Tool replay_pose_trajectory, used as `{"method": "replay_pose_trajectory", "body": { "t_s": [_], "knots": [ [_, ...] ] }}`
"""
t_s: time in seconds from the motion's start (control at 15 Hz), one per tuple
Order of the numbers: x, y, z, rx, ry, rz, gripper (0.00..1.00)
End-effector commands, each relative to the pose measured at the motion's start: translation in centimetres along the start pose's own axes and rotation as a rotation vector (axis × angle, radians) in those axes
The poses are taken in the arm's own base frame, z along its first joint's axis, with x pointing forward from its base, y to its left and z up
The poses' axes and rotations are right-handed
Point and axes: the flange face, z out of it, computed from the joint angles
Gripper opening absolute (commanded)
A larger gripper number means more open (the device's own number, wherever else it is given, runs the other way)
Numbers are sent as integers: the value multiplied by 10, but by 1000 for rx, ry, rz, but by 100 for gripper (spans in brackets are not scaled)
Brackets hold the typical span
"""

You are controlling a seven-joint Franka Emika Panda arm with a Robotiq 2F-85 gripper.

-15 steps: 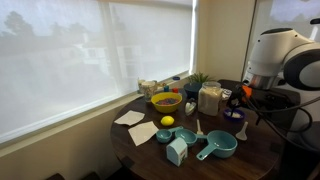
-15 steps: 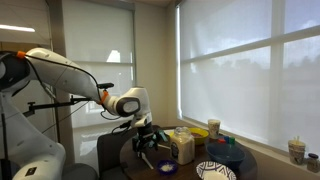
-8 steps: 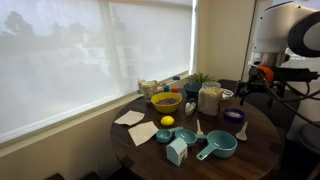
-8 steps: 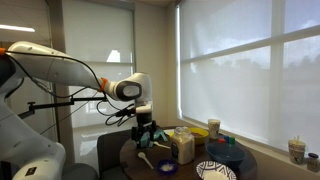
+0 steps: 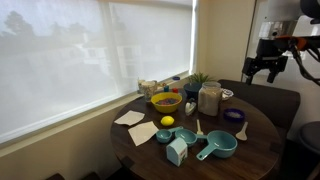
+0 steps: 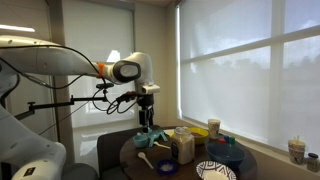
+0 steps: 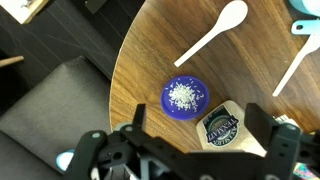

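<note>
My gripper [image 5: 267, 68] is open and empty, hanging high above the edge of the round wooden table [image 5: 255, 140]; it also shows in an exterior view [image 6: 148, 117]. In the wrist view my gripper [image 7: 198, 120] looks straight down on a purple bowl of white grains [image 7: 186, 96] and a glass jar with a printed label [image 7: 222, 128]. Both lie far below, between my fingers in the picture. A white spoon [image 7: 212, 32] lies beyond the bowl. The purple bowl [image 5: 234, 117] and the jar [image 5: 209, 98] also show in an exterior view.
On the table are a yellow bowl [image 5: 166, 101], a lemon [image 5: 167, 121], teal measuring cups [image 5: 216, 147], a small carton [image 5: 177, 150], napkins [image 5: 130, 118] and a plant [image 5: 200, 80]. A patterned plate [image 6: 214, 171] sits near the jar [image 6: 183, 146]. A dark seat [image 7: 55, 105] lies beside the table. Windows with blinds stand behind.
The arm has lifted: my gripper rose from just above the table's edge to well above it, still open and empty. Nothing on the table moved.
</note>
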Motion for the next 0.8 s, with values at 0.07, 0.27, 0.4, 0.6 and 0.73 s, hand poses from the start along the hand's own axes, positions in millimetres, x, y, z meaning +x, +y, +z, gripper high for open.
{"method": "replay_pose_trajectory", "body": {
  "t_s": [0.07,0.27,0.4,0.6,0.73],
  "knots": [
    [13,19,-45,-6,34,-166,100],
    [19,29,-67,27,83,-220,100],
    [19,23,-56,29,66,-183,100],
    [19,22,-52,23,61,-184,100],
    [18,22,-51,21,59,-186,100]
  ]
}}
